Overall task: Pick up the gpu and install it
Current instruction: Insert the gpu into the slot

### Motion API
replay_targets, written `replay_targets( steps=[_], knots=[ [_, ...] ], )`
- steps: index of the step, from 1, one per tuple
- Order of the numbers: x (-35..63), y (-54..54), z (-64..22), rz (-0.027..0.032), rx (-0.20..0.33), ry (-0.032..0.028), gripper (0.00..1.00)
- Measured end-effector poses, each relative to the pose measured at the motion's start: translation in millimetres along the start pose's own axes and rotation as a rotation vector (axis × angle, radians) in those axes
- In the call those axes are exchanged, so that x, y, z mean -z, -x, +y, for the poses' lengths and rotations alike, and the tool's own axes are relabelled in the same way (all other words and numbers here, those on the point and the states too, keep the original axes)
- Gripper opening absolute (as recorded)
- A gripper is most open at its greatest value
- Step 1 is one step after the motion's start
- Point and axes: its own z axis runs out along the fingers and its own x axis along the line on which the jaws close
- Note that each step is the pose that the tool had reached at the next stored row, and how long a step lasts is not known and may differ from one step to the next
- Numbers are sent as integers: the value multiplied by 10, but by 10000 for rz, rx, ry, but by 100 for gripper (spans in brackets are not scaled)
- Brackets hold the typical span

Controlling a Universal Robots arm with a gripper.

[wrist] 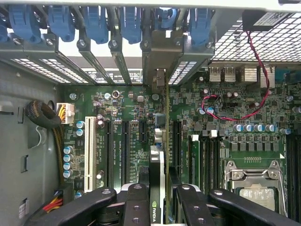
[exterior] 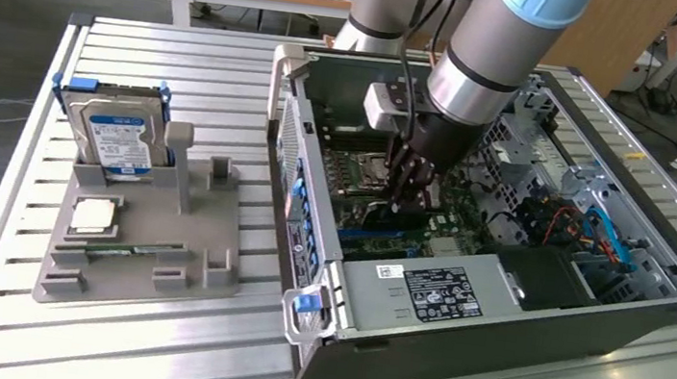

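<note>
My gripper [exterior: 411,197] reaches down into the open computer case [exterior: 633,313] and is shut on the gpu [exterior: 389,221], which stands on edge just over the motherboard [exterior: 354,177]. In the wrist view the gpu [wrist: 158,165] shows edge-on between my black fingers [wrist: 136,207], its cooler face turned to one side and its green board edge to the other. Its silver end bracket [wrist: 161,52] sits against the row of rear slot openings, under the blue clips [wrist: 94,21]. The card lines up along a black expansion slot; whether it is fully seated I cannot tell.
Beside the case, a grey fixture [exterior: 137,252] holds a silver hard drive [exterior: 119,138], a processor chip [exterior: 94,216] and a memory stick [exterior: 125,249]. In the case are the power supply [exterior: 442,294], the processor socket [wrist: 254,183], a white slot [wrist: 88,150] and red wires [wrist: 221,113].
</note>
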Motion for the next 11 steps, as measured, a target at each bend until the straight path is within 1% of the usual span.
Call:
replay_targets(
  steps=[11],
  knots=[
    [-4,0,-1,1,0,0,27]
  ],
)
